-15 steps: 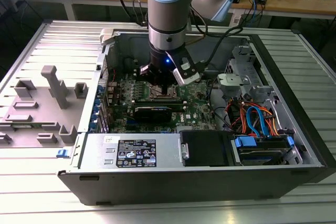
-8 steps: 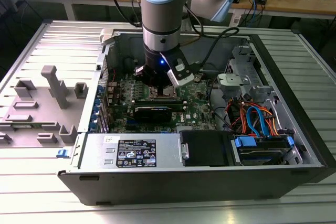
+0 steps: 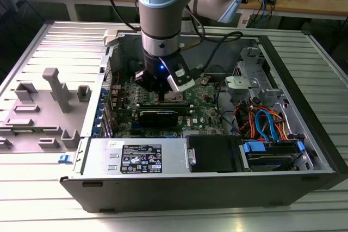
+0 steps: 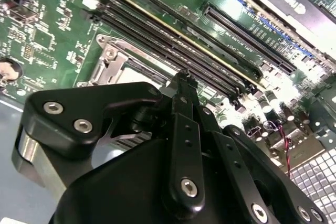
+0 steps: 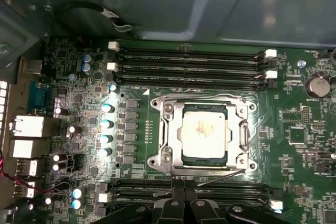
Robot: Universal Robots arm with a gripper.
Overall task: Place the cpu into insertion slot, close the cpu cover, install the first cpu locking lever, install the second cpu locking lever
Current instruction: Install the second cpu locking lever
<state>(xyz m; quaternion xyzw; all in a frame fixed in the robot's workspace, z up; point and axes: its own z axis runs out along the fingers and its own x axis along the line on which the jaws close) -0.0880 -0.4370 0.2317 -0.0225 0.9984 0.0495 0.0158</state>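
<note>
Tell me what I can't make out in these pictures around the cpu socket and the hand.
- Socket in the exterior view: the arm's wrist and hand stand over it, hiding the cpu.
- Socket in the second wrist view: the hand's black body covers most of the cpu cover.
- Locking levers in the first wrist view: thin wires beside the cpu cover around the cpu; whether they are latched is too fine to tell.

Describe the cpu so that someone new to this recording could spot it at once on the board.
In the first wrist view, start from the green motherboard and find the two banks of long black memory slots. Between them sits the silver cpu cover, closed. The cpu is the bright whitish-silver square in its cut-out, the board's one plain metal face.
</note>
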